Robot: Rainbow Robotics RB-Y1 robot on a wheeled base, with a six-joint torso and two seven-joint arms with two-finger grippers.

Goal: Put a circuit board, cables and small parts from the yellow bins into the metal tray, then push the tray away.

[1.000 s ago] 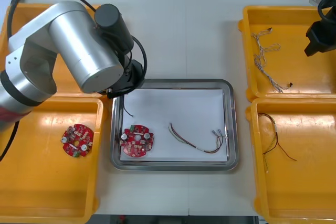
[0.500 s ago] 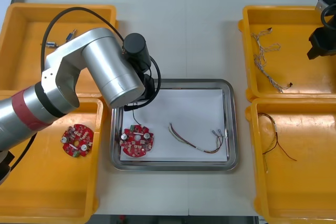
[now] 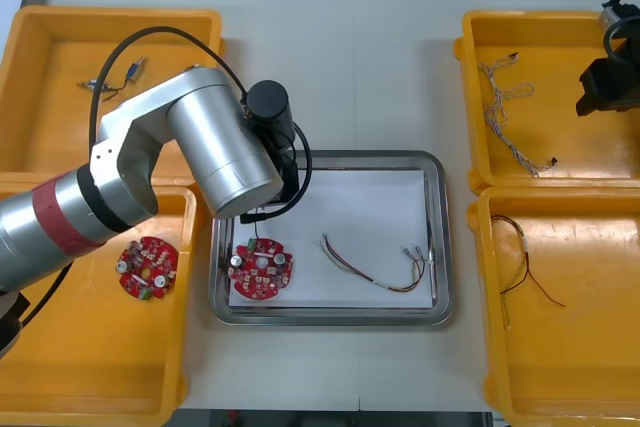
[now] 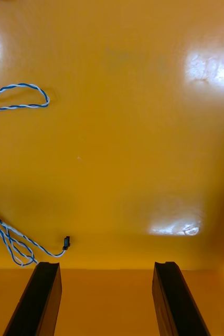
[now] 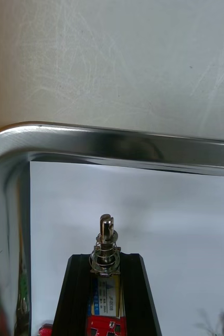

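Your left pincer [image 5: 105,261] clamped a small metal part [image 5: 107,239] over the metal tray [image 5: 117,140] corner; released high, it could bounce out. Your right pincer [image 4: 105,266] hung open over a yellow bin [image 4: 122,105]

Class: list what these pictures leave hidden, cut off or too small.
Left gripper, over the tray's far-left corner: covered by its arm in the front view.
Small metal part's lower end: hidden between the fingers, left wrist view.
Right gripper, over a bin: cut by the front view's edge.
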